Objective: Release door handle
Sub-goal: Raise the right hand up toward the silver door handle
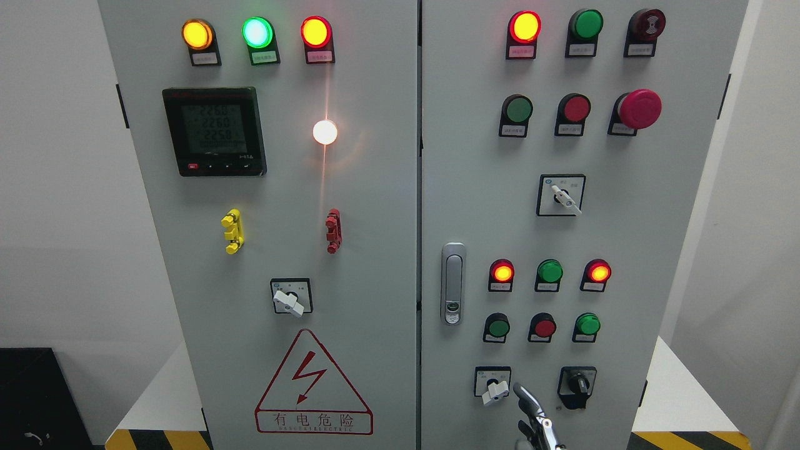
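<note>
Only one hand (536, 420) shows, low at the bottom edge right of the middle. We see a few metal fingers (526, 397) rising apart and holding nothing, but we cannot tell which arm it belongs to. It hovers below the door handle (452, 284), which sits flush and upright on the right door (625, 237) beside the centre seam, well clear of the hand. By our judgement the release is essentially done. We should draw the hand straight back and down, keeping the fingers loose. A white selector switch (495, 390) sits just left of the fingertips and a black rotary knob (578, 382) just right, so any sideways drift could nudge either. Higher up, the lit indicator lamps (502, 272), push buttons (544, 327) and red emergency stop (639, 109) lie out of the path.
</note>
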You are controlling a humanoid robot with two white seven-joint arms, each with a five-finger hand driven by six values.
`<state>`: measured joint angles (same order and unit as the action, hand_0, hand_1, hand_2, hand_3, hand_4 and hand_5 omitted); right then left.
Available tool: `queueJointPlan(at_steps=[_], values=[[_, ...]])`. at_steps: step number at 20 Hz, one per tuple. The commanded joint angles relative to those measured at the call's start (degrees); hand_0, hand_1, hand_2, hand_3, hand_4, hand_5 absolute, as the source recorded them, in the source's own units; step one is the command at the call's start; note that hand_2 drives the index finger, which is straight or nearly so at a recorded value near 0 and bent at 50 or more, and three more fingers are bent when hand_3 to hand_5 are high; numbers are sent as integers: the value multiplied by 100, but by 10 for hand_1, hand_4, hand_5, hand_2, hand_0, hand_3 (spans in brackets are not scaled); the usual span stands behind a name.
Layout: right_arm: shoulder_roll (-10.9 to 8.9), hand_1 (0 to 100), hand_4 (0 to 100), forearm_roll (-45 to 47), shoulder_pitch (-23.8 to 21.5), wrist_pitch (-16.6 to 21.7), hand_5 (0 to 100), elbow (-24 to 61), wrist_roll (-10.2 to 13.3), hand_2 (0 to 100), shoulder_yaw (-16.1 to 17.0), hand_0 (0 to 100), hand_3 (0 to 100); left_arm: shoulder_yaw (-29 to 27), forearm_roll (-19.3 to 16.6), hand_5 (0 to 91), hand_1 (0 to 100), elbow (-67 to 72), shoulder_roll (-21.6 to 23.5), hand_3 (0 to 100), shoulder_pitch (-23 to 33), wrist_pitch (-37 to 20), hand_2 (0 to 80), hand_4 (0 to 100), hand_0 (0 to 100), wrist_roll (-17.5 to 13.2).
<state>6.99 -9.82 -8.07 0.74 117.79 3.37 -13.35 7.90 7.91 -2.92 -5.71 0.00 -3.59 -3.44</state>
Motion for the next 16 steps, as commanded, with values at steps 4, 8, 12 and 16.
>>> queueJointPlan(at_steps=[4, 8, 12, 16], values=[[4, 67, 13, -20, -54, 32, 0, 156, -11, 0, -54, 371, 40, 1, 0, 0, 556, 2, 0, 0, 114, -1, 0, 0, 120, 1], [4, 74, 23, -186, -37, 32, 0, 156, -11, 0, -71, 369, 50, 1, 0, 0, 556, 2, 0, 0, 114, -1, 0, 0, 120, 1], [4, 139, 312, -932, 25, 40, 227, 165, -3, 0, -115, 361, 265, 1, 0, 0, 556, 2, 0, 0, 114, -1, 0, 0, 120, 1], [4, 251, 695, -1802, 60, 32, 700, 156, 15, 0, -159, 401, 650, 1, 0, 0, 556, 2, 0, 0, 114, -1, 0, 0, 120, 1]])
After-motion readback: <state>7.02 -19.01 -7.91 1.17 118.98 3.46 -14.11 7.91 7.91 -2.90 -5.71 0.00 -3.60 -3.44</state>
